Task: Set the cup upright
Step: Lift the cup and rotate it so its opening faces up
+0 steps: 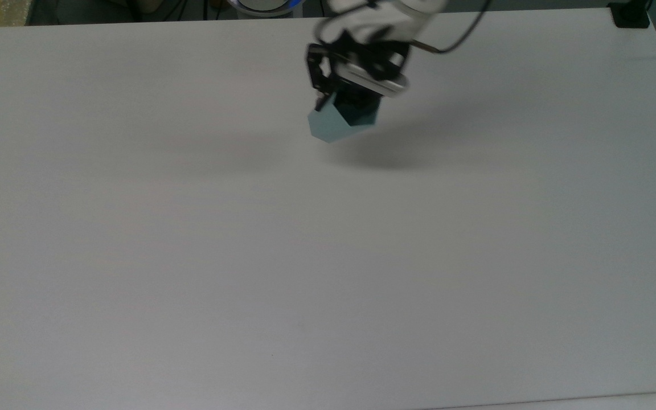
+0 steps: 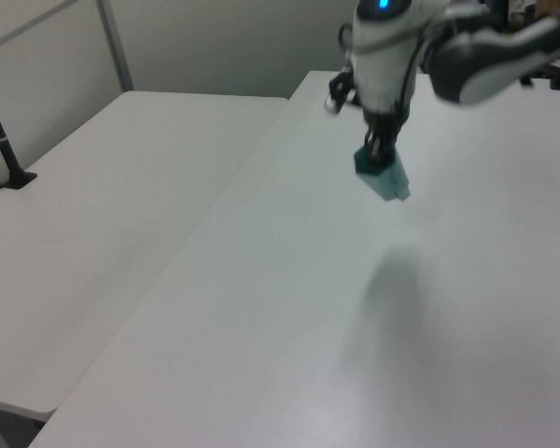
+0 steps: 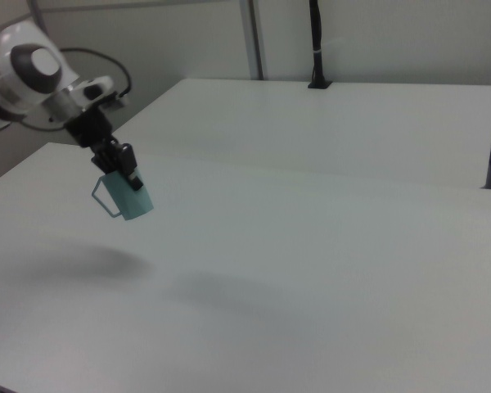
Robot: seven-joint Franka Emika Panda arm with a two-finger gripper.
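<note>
Above the white desk [image 3: 327, 246], your jaws pinch the cup [image 3: 128, 197] by its rim, holding it aloft and tilted so its base can swing down.

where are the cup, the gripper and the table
cup [image 3: 129, 200], right view, on its teal side wall
gripper [image 3: 124, 167], right view, between the fingertips at the cup's rim
table [image 1: 328, 273], top view, on bare white surface

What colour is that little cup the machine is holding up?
Pale teal-blue, plain with no pattern; the cup shows best in the right view, held by the gripper.
</note>
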